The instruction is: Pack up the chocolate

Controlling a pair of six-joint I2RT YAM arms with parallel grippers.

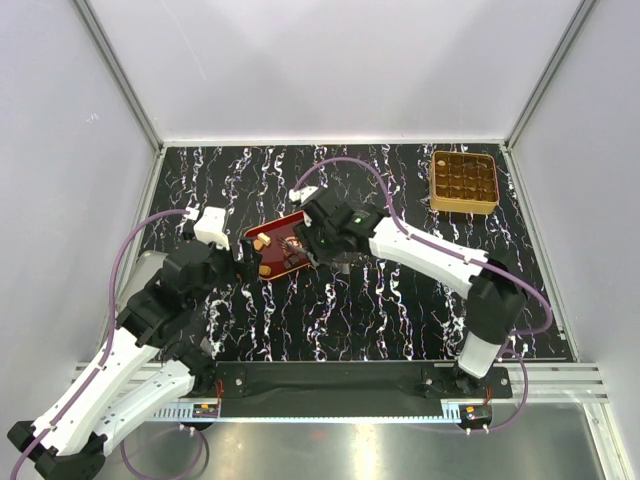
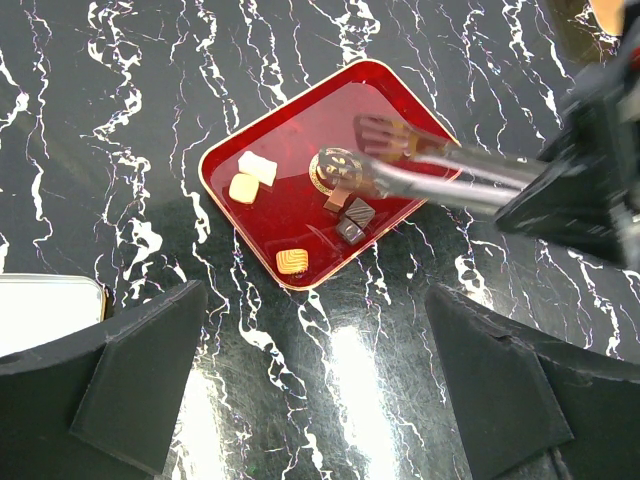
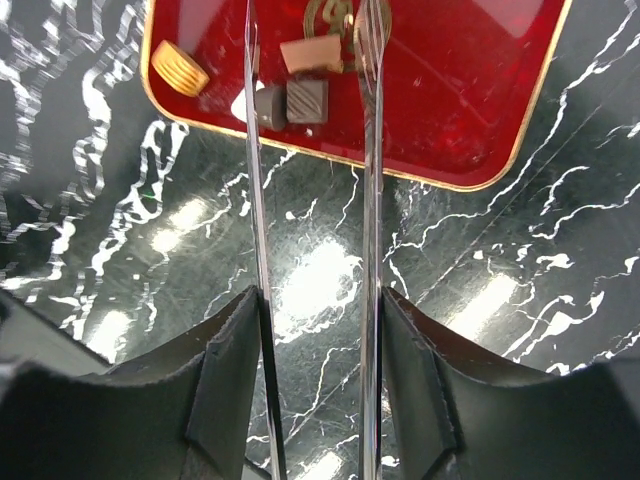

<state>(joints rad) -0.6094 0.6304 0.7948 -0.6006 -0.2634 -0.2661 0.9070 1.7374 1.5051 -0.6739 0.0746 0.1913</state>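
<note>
Nearest the bases, the left gripper [image 2: 315, 296] hovers just short of the red tray [image 2: 395, 85], at the tray's 6 o'clock in the left wrist view. Its jaws are spread wide and hold nothing. We judge that it stands there to steady the tray if required.

The chocolate lies loose in the tray and is not yet packed. We take the gold emblem [image 2: 330, 165] as centre in the left wrist view:
- a ribbed gold piece [image 2: 292, 261] lies at 7 o'clock;
- two pale pieces [image 2: 256, 167] lie touching at 9 o'clock;
- a dark pair [image 2: 354, 220] lies at 5 o'clock.

The right gripper [image 3: 310, 25] reaches in from 3 o'clock with two thin metal blades. The blades are parted and straddle a tan piece [image 3: 310, 52], one on each side, so that closing would pinch it across its flat flanks. The right wrist view suggests a gap on both sides, though glare makes light contact hard to exclude.

Farthest, at 2 o'clock from the tray in the top view, the golden box [image 1: 463, 182] stands well apart. We judge its compartments to be the destination, which would explain picking one piece at a time.
</note>
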